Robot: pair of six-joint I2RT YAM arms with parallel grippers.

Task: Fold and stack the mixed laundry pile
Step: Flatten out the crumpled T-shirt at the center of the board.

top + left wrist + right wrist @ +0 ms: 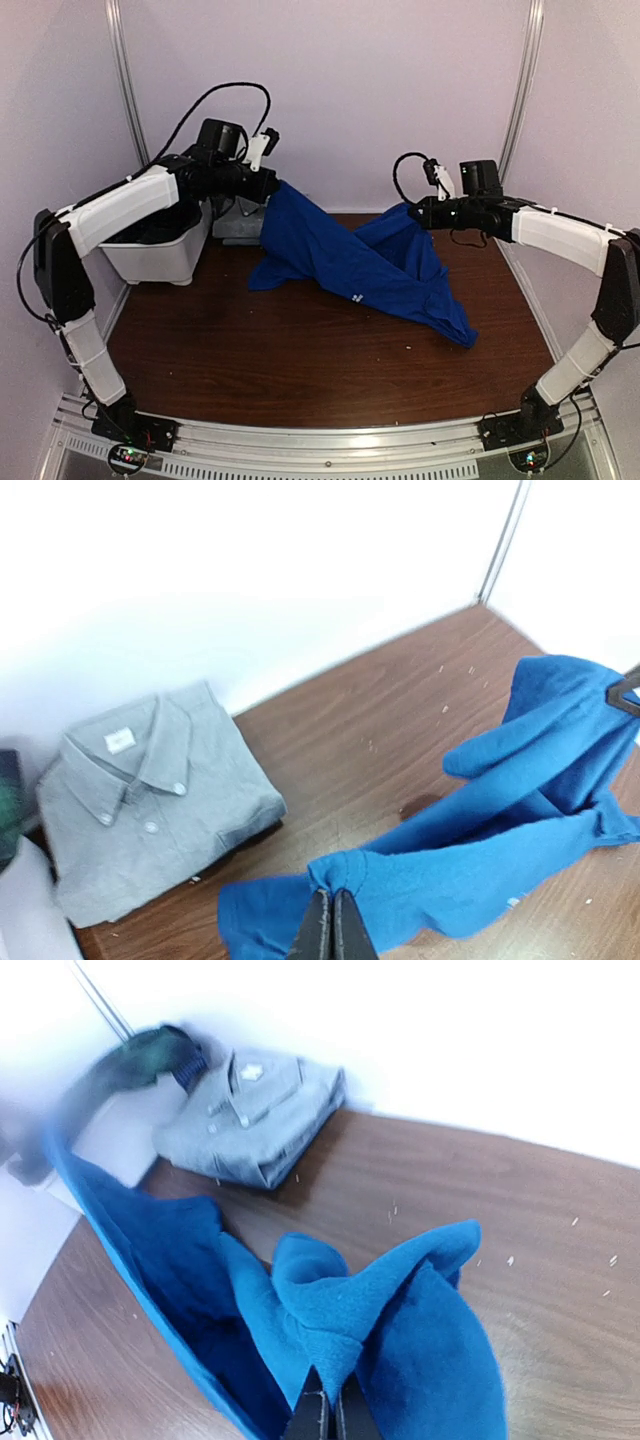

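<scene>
A royal-blue T-shirt (350,262) is stretched between both grippers, and its lower part drags on the brown table (300,350). My left gripper (272,188) (333,895) is shut on a bunched hem of the T-shirt (470,870), held up at the back left beside the basket. Raised at the back right, my right gripper (415,212) (328,1380) is shut on another fold of the T-shirt (370,1300). Dark garments of the laundry pile (160,232) lie in the white basket, partly hidden by the left arm.
A white plastic basket (160,258) stands at the back left. A folded grey button-up shirt (238,224) (140,800) (250,1115) lies next to it against the back wall. White walls close in the table on three sides.
</scene>
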